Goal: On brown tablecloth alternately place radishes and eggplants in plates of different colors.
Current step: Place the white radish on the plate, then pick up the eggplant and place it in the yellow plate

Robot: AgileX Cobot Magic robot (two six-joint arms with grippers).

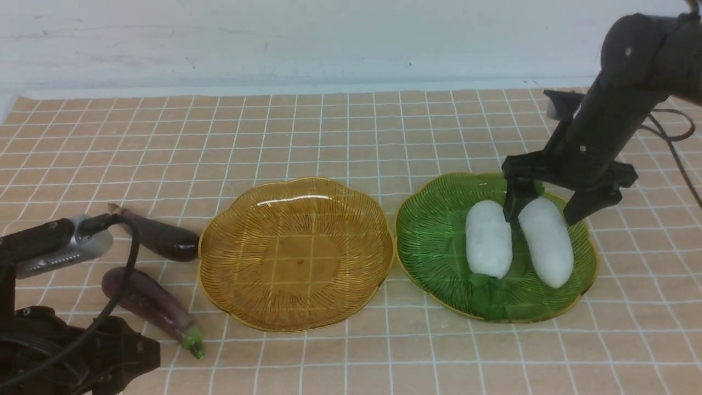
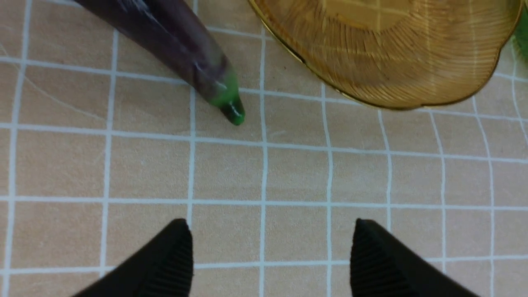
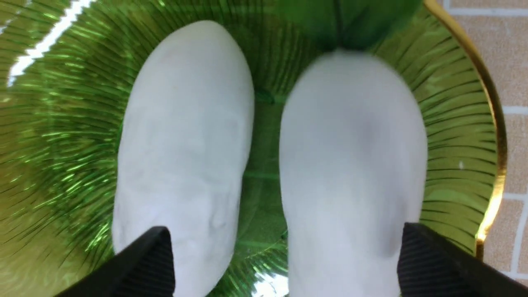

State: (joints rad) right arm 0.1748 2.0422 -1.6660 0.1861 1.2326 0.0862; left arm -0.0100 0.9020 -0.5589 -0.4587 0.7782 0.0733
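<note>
The green plate [image 1: 433, 263] sits on the brown tablecloth [image 1: 428, 351], and both radishes lie in it: the left radish [image 1: 488, 238] and the right radish [image 1: 546, 241]. The two lie side by side, a strip of green showing between them, and the leafy top of the left one points toward the near rim.

The right end effector [image 3: 284, 260] is over the green plate with its fingers spread wide. In the front view its fingers come down around the far end of the right radish; in the right wrist view that radish lies between the open fingertips, while the other radish reaches beside and partly behind one finger. Whether a finger touches either radish cannot be told, but the jaws are not closed on anything.

The amber plate [image 1: 296, 263] is beside the green one, with nothing in it. On its other side, on the tablecloth, lie the two eggplants. The darker eggplant [image 1: 164, 236] has its thick end by the amber rim. The green-capped eggplant [image 1: 151, 302] lies nearer the camera, its cap toward the right.

The left end effector [image 2: 272, 255] is open over bare tablecloth, its fingers well apart and holding nothing. The green-capped eggplant lies near it, outside the space between the fingertips.
</note>
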